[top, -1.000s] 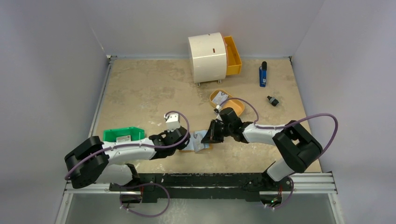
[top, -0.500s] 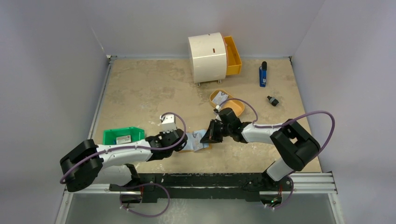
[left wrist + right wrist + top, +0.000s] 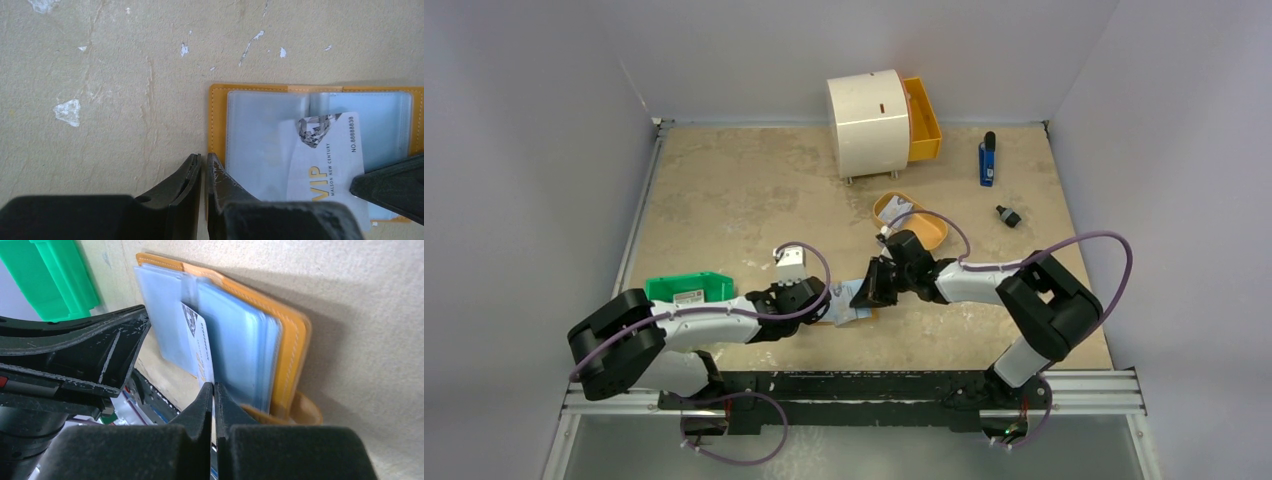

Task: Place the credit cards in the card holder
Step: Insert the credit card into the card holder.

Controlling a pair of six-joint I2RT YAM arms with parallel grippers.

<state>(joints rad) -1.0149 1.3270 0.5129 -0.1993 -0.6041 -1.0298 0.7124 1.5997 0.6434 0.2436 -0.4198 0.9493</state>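
1. Now our right tool (image 3: 214,387) pinches a pale white-blue VIP card (image 3: 320,165), corner tucked under a clear sleeve (image 3: 260,135) of the open tan card holder (image 3: 217,125)
2. Our left tool (image 3: 203,160), narrowed to a slit, sits at that holder's edge

Tan card holder (image 3: 216,125); pale grey-printed card (image 3: 320,167); green bin (image 3: 686,287)

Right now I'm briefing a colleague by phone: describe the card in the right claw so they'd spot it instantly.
On the beige table, look at the near middle, where an orange-tan card holder lies open with clear sleeves. Tilted across those sleeves is the credit card, pinched by the right claw. It is opaque white, printed with a diamond and VIP.
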